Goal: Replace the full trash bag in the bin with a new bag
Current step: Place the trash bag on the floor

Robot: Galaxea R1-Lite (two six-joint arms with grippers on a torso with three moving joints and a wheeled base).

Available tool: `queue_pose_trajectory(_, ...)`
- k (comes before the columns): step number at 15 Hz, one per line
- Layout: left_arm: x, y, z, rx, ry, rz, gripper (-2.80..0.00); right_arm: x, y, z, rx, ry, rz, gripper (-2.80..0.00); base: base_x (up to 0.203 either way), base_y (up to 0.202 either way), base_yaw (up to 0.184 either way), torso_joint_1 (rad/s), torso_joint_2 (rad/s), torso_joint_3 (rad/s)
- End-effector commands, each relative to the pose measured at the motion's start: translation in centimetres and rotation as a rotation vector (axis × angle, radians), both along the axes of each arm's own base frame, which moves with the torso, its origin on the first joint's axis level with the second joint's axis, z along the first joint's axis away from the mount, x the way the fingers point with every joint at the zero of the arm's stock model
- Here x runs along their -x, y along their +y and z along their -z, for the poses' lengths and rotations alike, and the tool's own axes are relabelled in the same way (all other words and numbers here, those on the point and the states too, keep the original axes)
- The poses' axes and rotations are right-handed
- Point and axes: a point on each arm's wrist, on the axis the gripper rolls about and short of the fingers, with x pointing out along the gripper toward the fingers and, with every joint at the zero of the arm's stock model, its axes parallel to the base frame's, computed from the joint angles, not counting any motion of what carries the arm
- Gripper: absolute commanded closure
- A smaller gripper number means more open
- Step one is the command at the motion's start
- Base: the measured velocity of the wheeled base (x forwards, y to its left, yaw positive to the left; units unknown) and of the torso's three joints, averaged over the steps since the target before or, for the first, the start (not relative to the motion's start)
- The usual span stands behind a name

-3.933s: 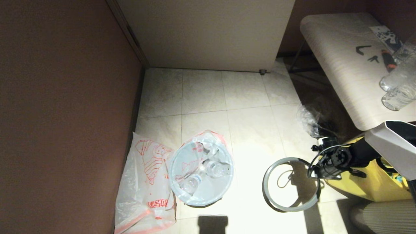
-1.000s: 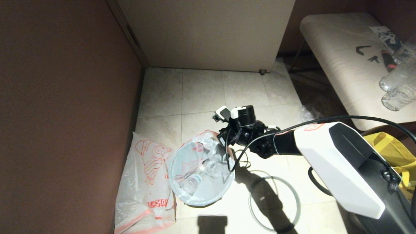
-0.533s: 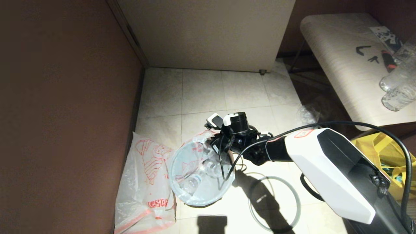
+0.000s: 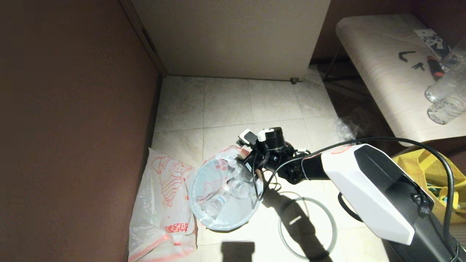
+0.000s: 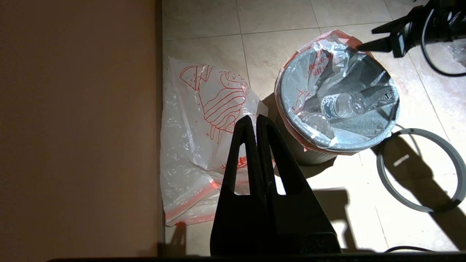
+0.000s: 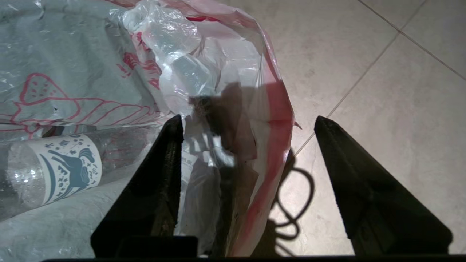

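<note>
**Q:** Head view: what is shown?

**A:** My right gripper [image 4: 251, 163] hangs at the far right rim of the bin [image 4: 218, 226], over the red edge of the full trash bag [image 4: 225, 189] that lines it. Clear bottles [image 4: 238, 188] lie inside the bag, below and to the left of my jaws. The new bag [image 4: 162, 203] lies flat on the floor beside the bin, on its left side, against the brown wall [image 4: 72, 127]. The grey ring rim [image 4: 307, 227] lies on the floor tiles to the near right of my jaws, apart from the bin. A yellow tote [image 4: 433, 163] sits at far right, under the counter [image 4: 382, 72].

**Q:** Left wrist view?

**A:** My left gripper [image 5: 256, 122] has its jaws pressed together, holding nothing, well above the floor. The new bag [image 5: 204, 120] lies just beyond the tips, the bin [image 5: 313, 154] beside it with the lined bag [image 5: 338, 94] open at the top. The ring rim [image 5: 418, 203] lies on the far side of the bin from the new bag.

**Q:** Right wrist view?

**A:** My right jaws stand wide open, holding nothing. The bag's red-edged lip [image 6: 280, 116] rises between them: one finger [image 6: 160, 174] is inside the bag, near a labelled bottle [image 6: 54, 163], the other finger [image 6: 349, 171] outside over bare floor [image 6: 382, 72].
</note>
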Motion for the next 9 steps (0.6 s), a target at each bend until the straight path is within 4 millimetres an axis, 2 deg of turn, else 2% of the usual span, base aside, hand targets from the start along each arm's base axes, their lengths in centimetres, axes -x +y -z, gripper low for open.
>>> queue_pose_trajectory(1, -0.1, 0.0, 0.3, 0.0, 0.014, -0.001, 0.0, -0.6, -0.4, 1.4, 0.008, 0.003, 0.001, -2.8, 0.0, 0.0, 0.0, 0.0, 0.0, 0.0)
queue_pose_trajectory(3, -0.1, 0.0, 0.3, 0.0, 0.013, -0.001, 0.0, -1.4, -1.5, 2.0, 0.003, 0.009, 0.015, -2.8, 0.0, 0.0, 0.0, 0.0, 0.0, 0.0)
queue_pose_trajectory(4, -0.1, 0.0, 0.3, 0.0, 0.013, -0.001, 0.0, -1.6, -2.0, 1.5, -0.007, 0.007, 0.027, -2.8, 0.0, 0.0, 0.0, 0.0, 0.0, 0.0)
queue_pose_trajectory(7, -0.1, 0.0, 0.3, 0.0, 0.013, -0.001, 0.0, -1.2, -3.1, -0.9, -0.077, 0.026, 0.063, -2.8, 0.0, 0.0, 0.0, 0.0, 0.0, 0.0)
queue_pose_trajectory(9, -0.1, 0.0, 0.3, 0.0, 0.013, -0.001, 0.0, 0.0, -4.1, -2.2, -0.109, 0.078, 0.086, -2.8, 0.0, 0.0, 0.0, 0.0, 0.0, 0.0)
